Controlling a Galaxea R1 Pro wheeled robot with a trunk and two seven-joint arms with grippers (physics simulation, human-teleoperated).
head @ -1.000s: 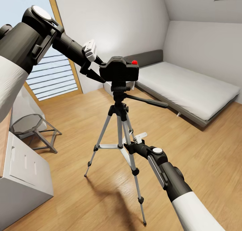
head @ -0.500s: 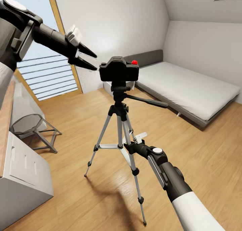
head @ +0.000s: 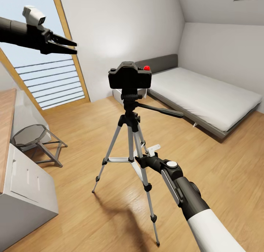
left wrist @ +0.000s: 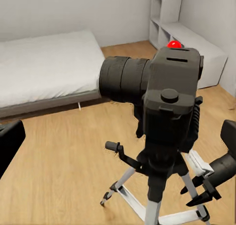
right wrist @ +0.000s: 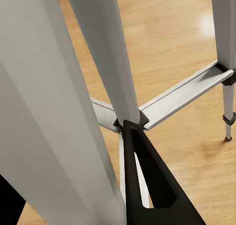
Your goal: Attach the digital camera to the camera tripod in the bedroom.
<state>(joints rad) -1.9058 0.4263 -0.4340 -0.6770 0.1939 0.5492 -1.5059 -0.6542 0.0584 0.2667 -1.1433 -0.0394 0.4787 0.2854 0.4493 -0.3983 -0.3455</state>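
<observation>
**A:** Camera first. Where does it sit?

**B:** Your digital camera (head: 129,76) sits on the black head of the camera tripod (head: 131,145), upright, red button on top, in the middle of the bedroom's wood floor (head: 220,178). From the left wrist you see it (left wrist: 164,99) lens toward the bed, with nothing touching it.

**A:** And my left gripper?

**B:** Your left gripper (head: 69,47) hangs high and well apart from the camera, in front of the slanted window (head: 47,79). Its two dark fingers lie almost parallel with a wide gap between them, holding nothing.

**A:** The right one?

**B:** Your right gripper (head: 143,157) is low, in among the tripod's silver legs near the centre brace. In the right wrist view one black finger (right wrist: 147,180) points at the junction where the brace arms (right wrist: 187,94) meet, and a leg crowds the frame right beside it. You cannot tell from these pictures whether it is spread or closed on a leg.

**A:** What's around me?

**B:** The grey low bed (head: 205,94) lies behind and right of the tripod, well apart from it. On your left stand a round grey stool (head: 31,136) and a white cabinet (head: 25,193) under a wooden top. The pan handle (head: 161,111) sticks out toward the bed side. The tripod's legs are what stand in the way of your right arm.
</observation>
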